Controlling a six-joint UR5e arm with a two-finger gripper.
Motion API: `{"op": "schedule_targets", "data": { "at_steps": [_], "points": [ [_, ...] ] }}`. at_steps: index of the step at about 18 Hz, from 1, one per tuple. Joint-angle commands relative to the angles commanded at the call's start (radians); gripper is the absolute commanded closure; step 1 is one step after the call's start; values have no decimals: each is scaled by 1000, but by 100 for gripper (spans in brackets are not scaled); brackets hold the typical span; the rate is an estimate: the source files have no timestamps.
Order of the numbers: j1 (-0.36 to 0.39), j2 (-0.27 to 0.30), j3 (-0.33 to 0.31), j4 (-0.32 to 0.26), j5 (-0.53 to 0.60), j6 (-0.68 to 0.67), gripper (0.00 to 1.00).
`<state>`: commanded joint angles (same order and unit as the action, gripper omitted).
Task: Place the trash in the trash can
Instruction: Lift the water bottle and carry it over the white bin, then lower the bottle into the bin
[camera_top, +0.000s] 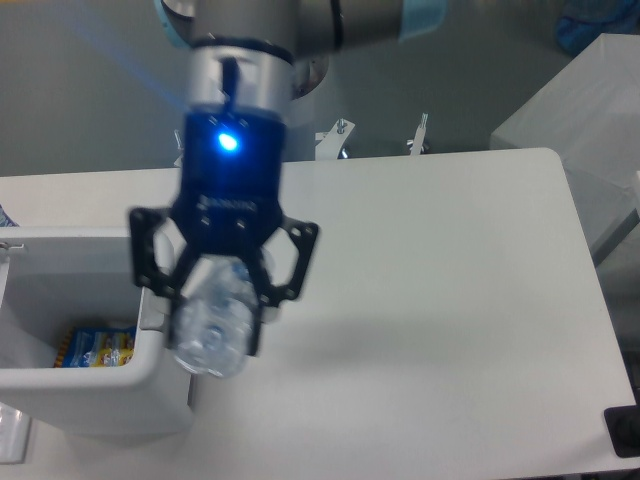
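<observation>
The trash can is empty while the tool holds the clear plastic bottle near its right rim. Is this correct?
Not quite. The trash can is not empty: the camera view shows a blue snack bag with yellow print lying at its bottom. The rest stands: the tool holds the clear plastic bottle near the can's right rim.

The clear crushed bottle hangs blurred at lower left of frame, beside the rim of the white bin. A blue-and-yellow snack bag lies inside the bin.
</observation>
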<state>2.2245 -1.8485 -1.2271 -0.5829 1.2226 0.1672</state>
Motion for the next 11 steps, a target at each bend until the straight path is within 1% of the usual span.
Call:
{"op": "schedule_targets", "data": {
  "at_steps": [1, 3, 4, 6, 8, 11],
  "points": [
    [-23, 6, -8, 0, 2, 2, 37],
    [-38, -1, 5, -2, 0, -3, 37],
    [-61, -2, -6, -2, 3, 0, 37],
    [-80, -8, -8, -2, 3, -3, 37],
    [-115, -15, -12, -2, 3, -8, 36],
    [-137, -23, -25, -2, 3, -9, 36]
  ]
}}
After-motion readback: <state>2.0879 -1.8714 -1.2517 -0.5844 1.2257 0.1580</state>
